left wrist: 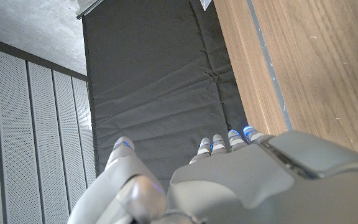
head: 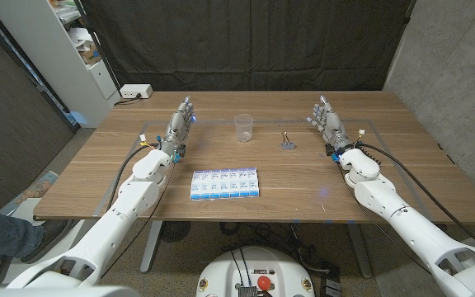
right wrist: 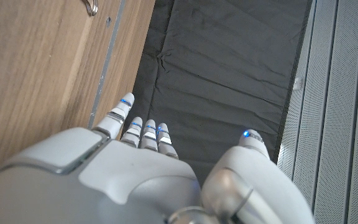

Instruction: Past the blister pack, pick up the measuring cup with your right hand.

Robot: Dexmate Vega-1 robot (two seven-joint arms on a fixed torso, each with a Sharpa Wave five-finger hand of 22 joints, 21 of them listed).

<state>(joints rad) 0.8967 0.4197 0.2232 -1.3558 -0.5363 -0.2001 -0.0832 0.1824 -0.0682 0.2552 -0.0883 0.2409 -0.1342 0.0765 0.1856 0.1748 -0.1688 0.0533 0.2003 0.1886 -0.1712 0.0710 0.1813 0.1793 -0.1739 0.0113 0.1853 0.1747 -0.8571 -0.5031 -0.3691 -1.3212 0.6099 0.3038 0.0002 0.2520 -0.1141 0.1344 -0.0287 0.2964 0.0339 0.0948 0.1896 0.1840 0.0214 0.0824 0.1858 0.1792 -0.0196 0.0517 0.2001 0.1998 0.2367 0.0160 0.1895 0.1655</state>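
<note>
your right robot hand (head: 327,121) hovers edge-on above the table, fingers spread, holding nothing, well right of the measuring cup (head: 243,127). the binder clip (head: 287,143) lies between them. the blister pack (head: 225,183) sits nearer you than the cup. your left robot hand (head: 181,125) is spread too.

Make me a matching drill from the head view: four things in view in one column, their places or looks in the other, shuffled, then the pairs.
1. measuring cup
2. blister pack
3. binder clip
4. right robot hand

A. near table edge, blue and white
B. open, over the table's right side
C. clear, upright, far middle
D. small, dark, right of the cup

Pairs: 1-C, 2-A, 3-D, 4-B
</note>
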